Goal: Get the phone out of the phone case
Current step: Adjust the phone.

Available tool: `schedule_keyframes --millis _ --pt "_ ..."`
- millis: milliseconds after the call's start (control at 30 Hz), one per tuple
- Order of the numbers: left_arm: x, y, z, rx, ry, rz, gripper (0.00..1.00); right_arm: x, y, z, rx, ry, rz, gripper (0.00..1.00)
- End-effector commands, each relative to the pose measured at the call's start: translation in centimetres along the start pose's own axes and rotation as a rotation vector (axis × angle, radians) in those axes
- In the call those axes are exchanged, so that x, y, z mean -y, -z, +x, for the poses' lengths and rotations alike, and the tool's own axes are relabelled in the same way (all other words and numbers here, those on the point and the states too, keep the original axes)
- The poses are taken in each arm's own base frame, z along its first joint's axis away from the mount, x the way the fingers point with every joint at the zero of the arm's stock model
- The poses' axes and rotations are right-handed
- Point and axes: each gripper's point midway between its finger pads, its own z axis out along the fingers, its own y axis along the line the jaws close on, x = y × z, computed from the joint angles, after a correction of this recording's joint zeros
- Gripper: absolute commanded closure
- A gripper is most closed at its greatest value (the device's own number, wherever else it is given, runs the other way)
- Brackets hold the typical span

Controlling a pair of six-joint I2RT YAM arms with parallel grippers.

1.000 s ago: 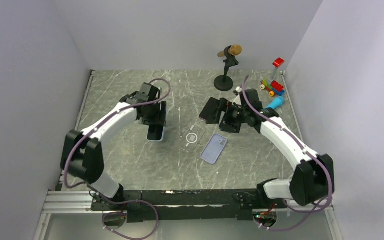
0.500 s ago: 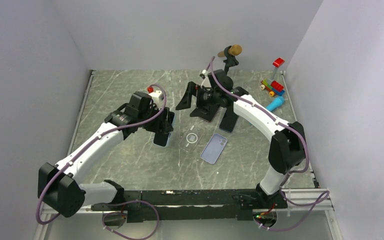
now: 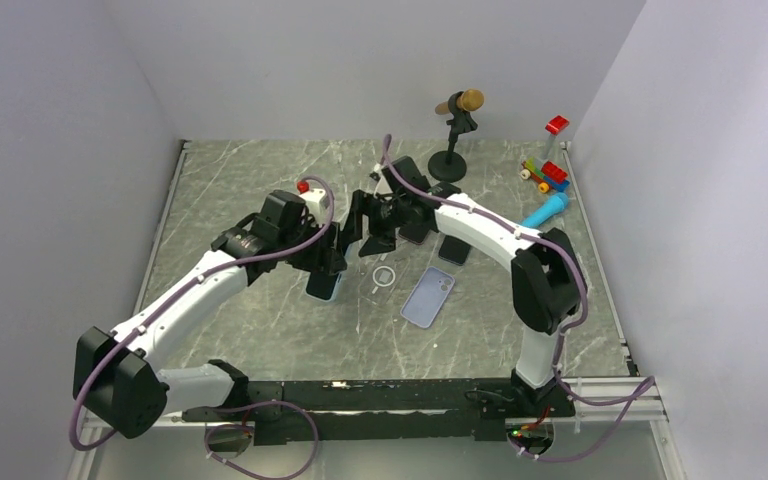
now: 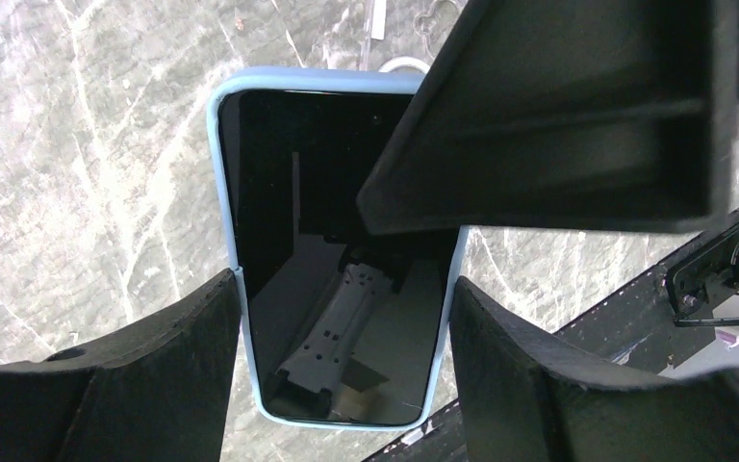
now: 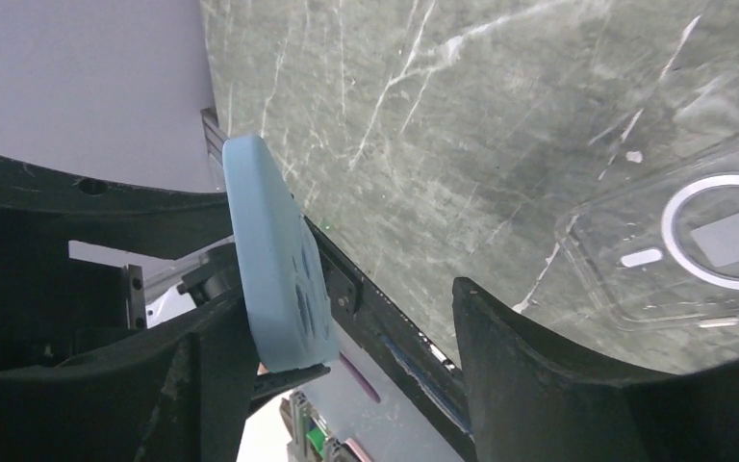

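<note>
A phone in a light-blue case (image 4: 289,192) is held upright over the table, its black screen facing the left wrist camera. My left gripper (image 4: 344,318) is shut on the case's two long sides; the top view shows the same grip (image 3: 325,262) with the phone (image 3: 322,286) hanging below. My right gripper (image 3: 365,228) is open and reaches in from the right. In the right wrist view the phone's screen side is by the left finger of that gripper (image 5: 351,308), and the other finger stands well apart. One right finger (image 4: 558,115) covers the phone's upper right corner.
A clear case with a white ring (image 3: 384,276) and a lilac phone or case (image 3: 428,297) lie on the marble table just right of the held phone. A black flat item (image 3: 454,248) lies beyond. A microphone stand (image 3: 450,160) and toys (image 3: 550,175) stand at the back right.
My right arm has swung left across the table to the held phone. My left arm has carried the phone right and a little nearer, toward the clear case.
</note>
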Motion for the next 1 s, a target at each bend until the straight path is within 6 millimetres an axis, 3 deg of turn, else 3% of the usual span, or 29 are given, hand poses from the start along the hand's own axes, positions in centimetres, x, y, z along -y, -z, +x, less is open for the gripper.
schedule_keyframes --millis 0,133,300,333,367,433,500,533,767,900,967 --pt "1.4 0.2 -2.2 0.076 -0.020 0.046 1.00 -2.0 -0.8 0.4 -0.010 0.008 -0.033 0.30" --pt "1.4 -0.2 -2.7 0.067 -0.026 0.041 1.00 -2.3 -1.8 0.9 -0.051 -0.016 -0.062 0.49" --pt "2.1 -0.5 -4.1 0.065 -0.023 0.053 0.99 -3.2 -1.7 1.0 -0.067 -0.032 -0.149 0.95" --pt "2.1 -0.5 -4.4 0.064 -0.011 0.047 0.90 -3.3 -1.3 0.5 -0.053 -0.025 -0.152 1.00" --pt "2.1 -0.5 -4.5 0.059 0.006 0.037 0.74 -3.3 -0.8 0.0 -0.036 -0.019 -0.153 1.00" --pt "2.1 -0.2 -4.7 0.057 0.041 0.026 0.31 -3.2 0.7 -1.1 0.020 -0.006 -0.162 1.00" --pt "2.7 0.3 -5.1 0.073 0.070 0.049 0.08 -3.0 2.4 -1.8 0.081 0.018 -0.161 1.00" --pt "3.2 0.8 -5.5 0.089 0.089 0.066 0.04 -2.2 3.0 -1.8 0.096 0.022 -0.142 1.00" --pt "4.6 4.5 -6.8 0.148 0.273 0.174 0.01 1.8 9.3 -3.1 0.223 0.010 -0.124 1.00" --pt "5.5 5.9 -6.4 0.150 0.417 0.350 0.09 1.3 14.0 -3.8 0.305 0.073 -0.175 1.00" --pt "7.0 7.1 -6.5 0.171 0.465 0.472 0.13 0.9 16.1 -4.1 0.334 0.088 -0.201 1.00"
